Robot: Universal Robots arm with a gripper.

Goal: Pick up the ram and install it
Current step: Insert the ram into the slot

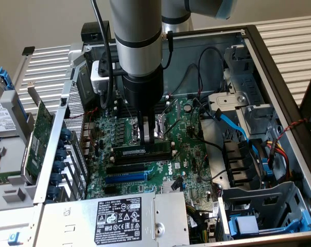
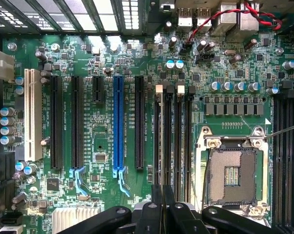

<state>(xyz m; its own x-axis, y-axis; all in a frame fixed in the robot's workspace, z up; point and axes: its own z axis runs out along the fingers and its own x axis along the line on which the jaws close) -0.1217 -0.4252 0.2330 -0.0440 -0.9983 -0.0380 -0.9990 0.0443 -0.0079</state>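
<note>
The ram (image 1: pixel 130 151), a long thin green stick with a white label, stands on edge in a black memory slot of the motherboard (image 1: pixel 189 159), level with the slot. My gripper (image 1: pixel 147 140) points straight down over the stick's middle, and its fingertips reach the top edge. In the wrist view the ram (image 2: pixel 160 146) shows edge-on as a thin strip along the slot nearest the black expansion slots. There the gripper (image 2: pixel 161 204) has its two black fingers pressed together on that strip. The jaws are shut on the ram.
The open case wall (image 1: pixel 279 77) rings the board. A power supply (image 1: pixel 119 216) lies at the front, and a drive cage (image 1: pixel 269 206) with blue and black cables at the exterior view's right. A green expansion card (image 1: pixel 39 134) rests outside on the exterior view's left. The bare CPU socket (image 2: pixel 233 170) sits beside the memory slots.
</note>
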